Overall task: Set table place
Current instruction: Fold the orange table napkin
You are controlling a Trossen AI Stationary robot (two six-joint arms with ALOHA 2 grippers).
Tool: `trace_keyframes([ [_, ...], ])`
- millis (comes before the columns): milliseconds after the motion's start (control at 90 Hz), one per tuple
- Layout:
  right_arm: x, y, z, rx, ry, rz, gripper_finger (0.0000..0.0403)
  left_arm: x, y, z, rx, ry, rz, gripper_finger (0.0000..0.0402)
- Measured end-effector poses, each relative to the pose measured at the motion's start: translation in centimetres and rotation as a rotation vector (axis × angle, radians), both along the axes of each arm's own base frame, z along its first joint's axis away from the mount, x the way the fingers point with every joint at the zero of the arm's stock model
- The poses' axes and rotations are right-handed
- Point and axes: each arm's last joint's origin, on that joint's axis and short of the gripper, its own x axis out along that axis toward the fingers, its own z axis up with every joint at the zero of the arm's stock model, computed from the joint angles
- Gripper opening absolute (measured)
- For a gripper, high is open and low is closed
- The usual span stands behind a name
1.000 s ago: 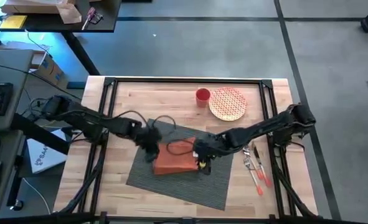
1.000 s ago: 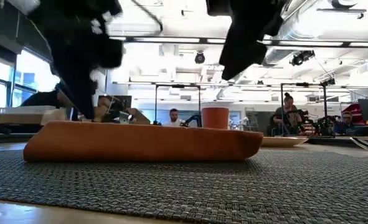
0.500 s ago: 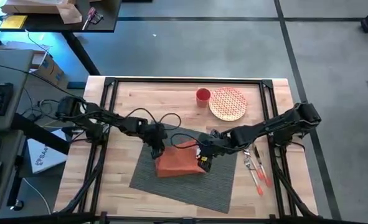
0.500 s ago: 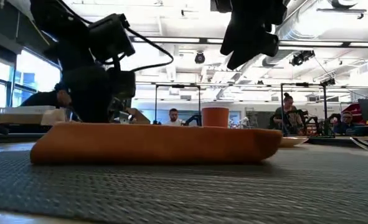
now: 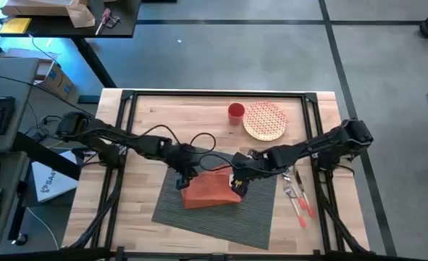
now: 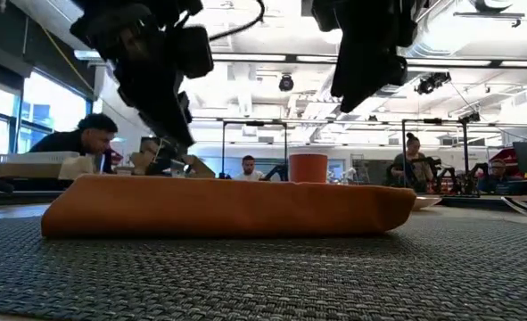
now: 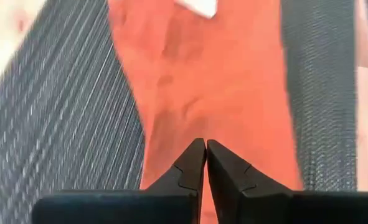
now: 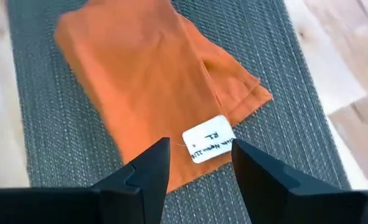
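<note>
Placemat first: the large dark grey ribbed rectangular placemat (image 5: 221,212) lies askew on the near middle of the light-wood butcher-block table (image 5: 163,116) with its black rail frame. On the placemat's far half rests the folded orange-red cloth napkin (image 5: 208,190), a small white tag (image 8: 207,147) with handwriting at one of its edges.

Above the napkin's left end hangs the left gripper (image 5: 184,176), its two dark fingers (image 7: 193,165) pressed together with nothing between them, pointing down at the cloth. At the napkin's right end is the right gripper (image 5: 237,185), its jaws spread apart and empty, the tag showing between them in the right wrist view. In the low view both grippers are clear of the napkin, which lies flat.

To the right of the placemat, on bare wood, lies a bundle of cutlery with orange-red handles (image 5: 299,197). Farther back sit a small red cup (image 5: 235,111) and, just beside it on its right, a round patterned orange-and-cream plate (image 5: 263,120).

Beyond the table, several people (image 6: 86,143) sit at desks in the room.
</note>
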Motion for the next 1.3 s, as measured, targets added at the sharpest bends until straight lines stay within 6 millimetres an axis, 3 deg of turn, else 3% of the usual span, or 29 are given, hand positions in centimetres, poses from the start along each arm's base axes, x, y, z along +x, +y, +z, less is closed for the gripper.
trace_keyframes([
  [133, -0.5, -1.8, -3.8, 0.080, 0.024, 0.050, 0.0157, -0.1, -0.1, -0.1, -0.082, 0.035, 0.093, 0.0008],
  [311, -1.4, -4.1, -7.3, 0.120, -0.020, 0.102, 0.0166, -0.2, -2.2, 0.0, -0.220, 0.069, 0.201, 0.0007],
  [522, -2.8, -4.5, -9.7, 0.052, -0.008, 0.217, 0.0162, -0.9, -5.4, 0.1, -0.296, 0.096, 0.308, 0.0007],
  [733, -3.0, -3.9, -10.7, 0.037, -0.124, 0.283, 0.0116, -1.5, -7.2, 0.2, -0.291, 0.076, 0.358, 0.0007],
  [956, -2.3, -2.8, -9.6, 0.062, -0.145, 0.341, 0.0012, -1.5, -7.3, 0.1, -0.297, 0.083, 0.380, 0.0007],
  [1044, -1.5, -1.6, -8.2, 0.104, -0.162, 0.402, 0.0006, -1.4, -7.3, 0.4, -0.268, 0.061, 0.367, 0.0007],
  [1144, -1.3, 1.3, -6.9, 0.084, -0.215, 0.589, 0.0002, -0.8, -7.7, 1.5, -0.205, -0.002, 0.279, 0.0007],
  [1300, -2.3, 4.5, -8.3, 0.061, -0.162, 0.711, 0.0000, -0.5, -8.2, 2.5, -0.097, -0.068, 0.141, 0.0007],
])
